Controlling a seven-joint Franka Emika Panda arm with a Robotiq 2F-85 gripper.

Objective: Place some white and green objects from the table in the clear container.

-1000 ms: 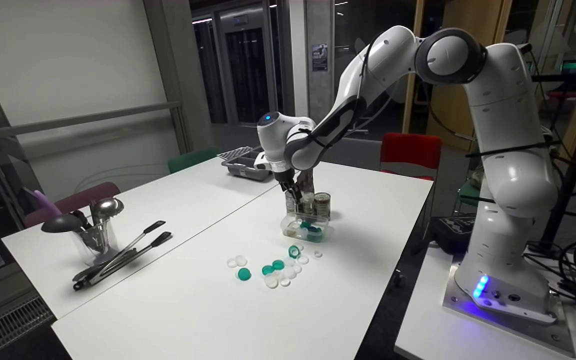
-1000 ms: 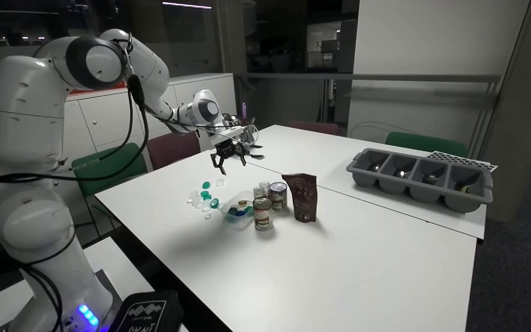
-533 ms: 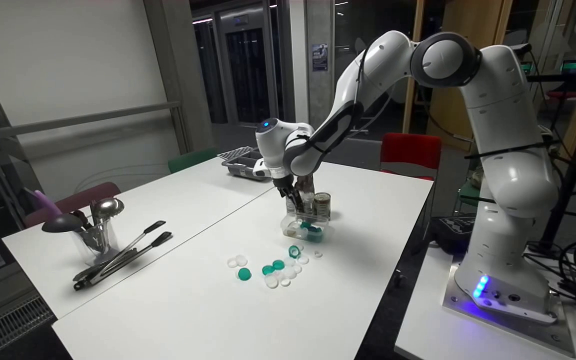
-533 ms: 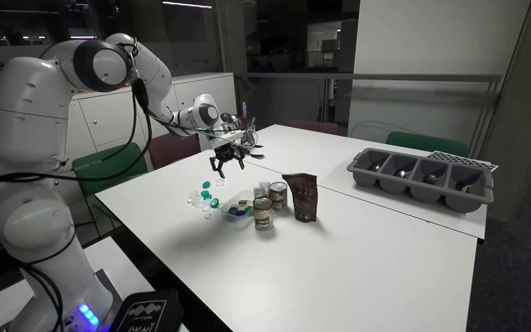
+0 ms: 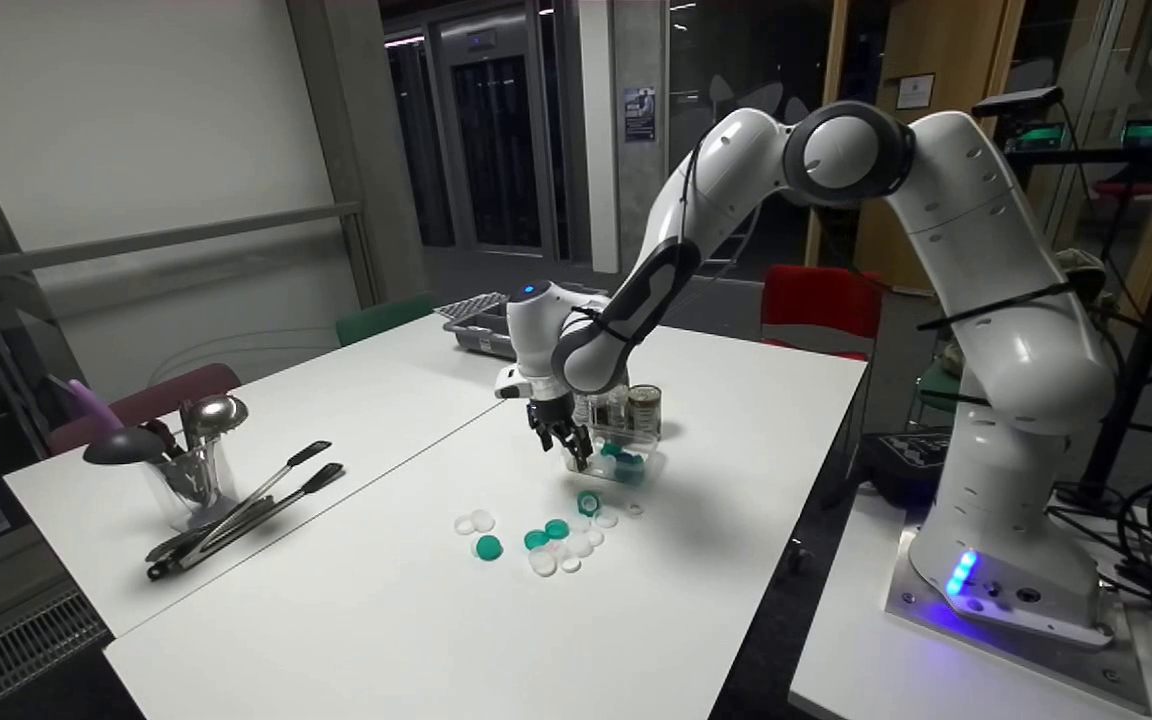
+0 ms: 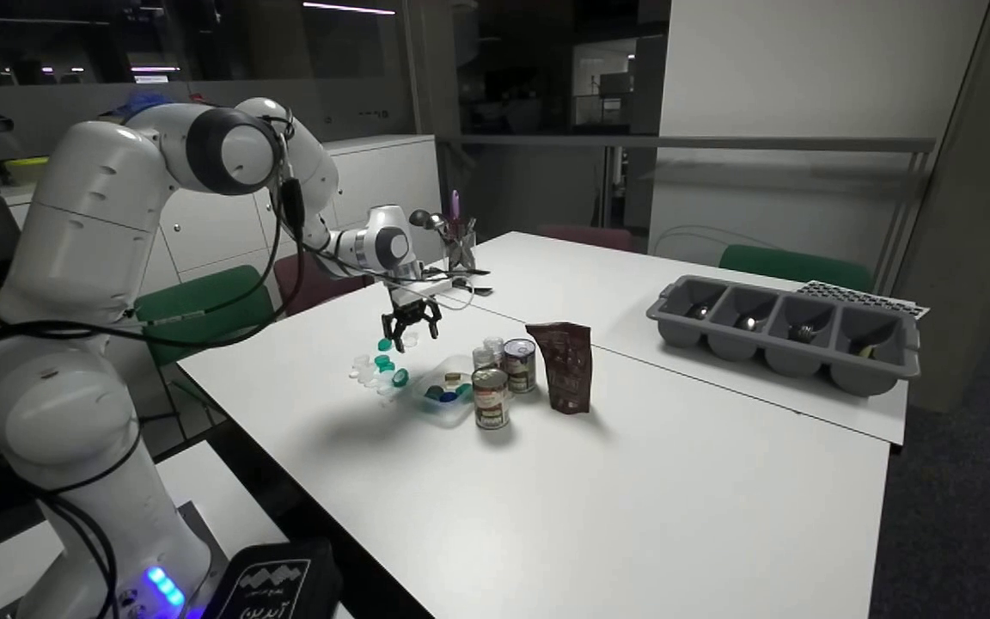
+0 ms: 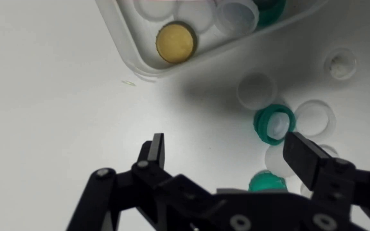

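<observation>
White table [image 5: 386,630] filled the lower part of an exterior view, a dark door [image 5: 494,160] beyond it. Loose caps [image 5: 556,529], green and white, lay scattered low in the middle of that frame. They looked like light, stiff plastic, hard to crush but apt to skid if brushed. In the wrist view, a green cap [image 7: 263,125] sat right of center, crowded by white caps [image 7: 257,93]; its raised sides seemed the best hold, pinched low and squarely. The gripper [image 7: 226,139] was spread wide, its 2 fingers [image 7: 300,154] holding nothing; the finger at right covered a bit of that cap's edge. At the top, near the caps, was the container [image 7: 120,33], with a gold cap [image 7: 174,43] and others inside; its low wall probably called for only a small lift. In an exterior view, 2 cans [image 6: 491,400] stood just right of the container, a pouch [image 6: 562,370] beyond, so overshooting that way seemed to risk a knock. The table's edge ran along the lower left; more room seemed to lie at bottom right.
</observation>
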